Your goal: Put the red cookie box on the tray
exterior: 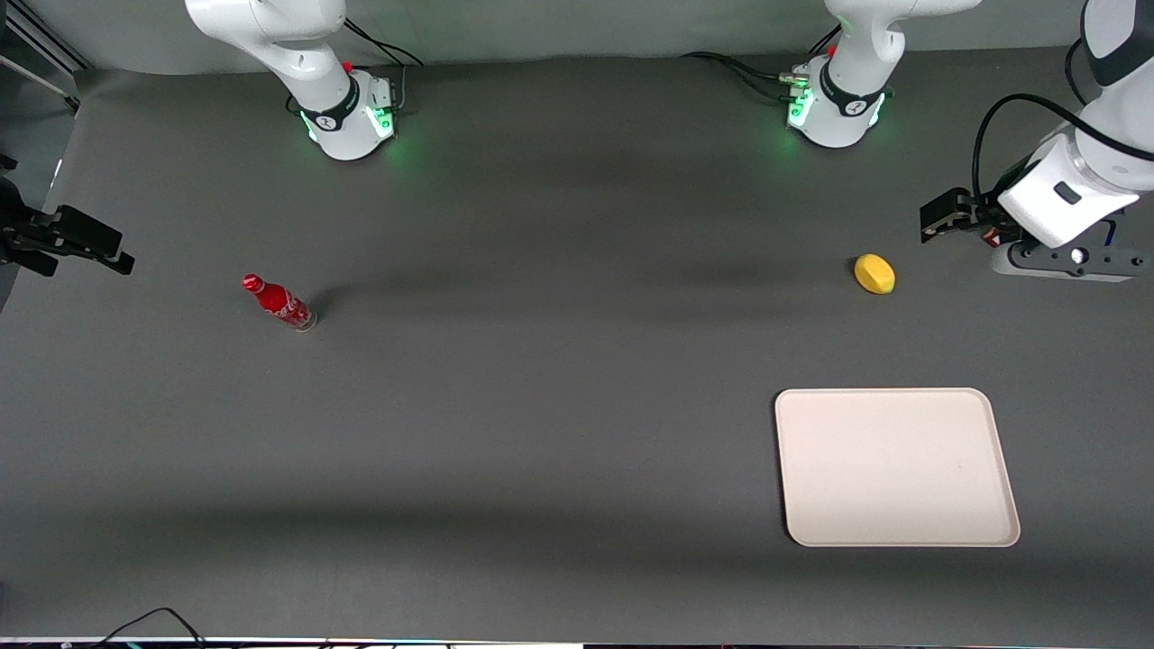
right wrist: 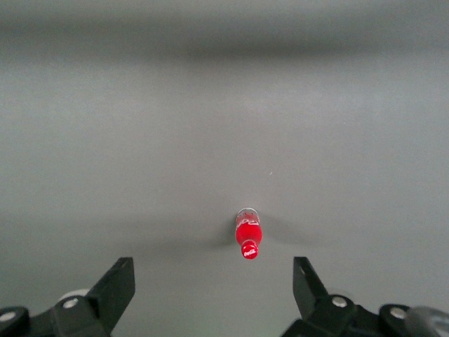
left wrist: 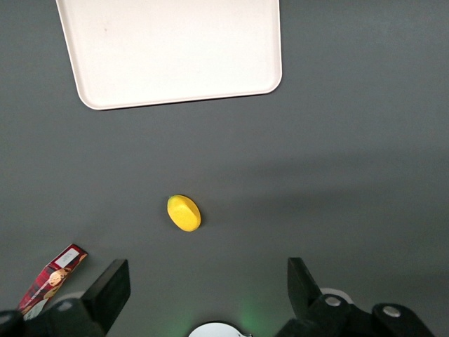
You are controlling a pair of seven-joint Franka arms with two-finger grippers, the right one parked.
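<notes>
The red cookie box (left wrist: 52, 277) shows well only in the left wrist view. One end with a white label pokes out beside one finger (left wrist: 112, 288). In the front view the working arm covers most of it. My left gripper (exterior: 938, 221) hangs above the table at the working arm's end, farther from the front camera than the tray (exterior: 897, 467). The gripper (left wrist: 207, 284) is open, with only bare table between its fingers. The cream-white tray (left wrist: 175, 49) lies flat with nothing on it.
A yellow lemon-like object (exterior: 874, 273) lies on the table between the gripper and the tray, also seen from the wrist (left wrist: 184, 213). A red soda bottle (exterior: 279, 303) stands toward the parked arm's end of the table. Both arm bases stand farthest from the front camera.
</notes>
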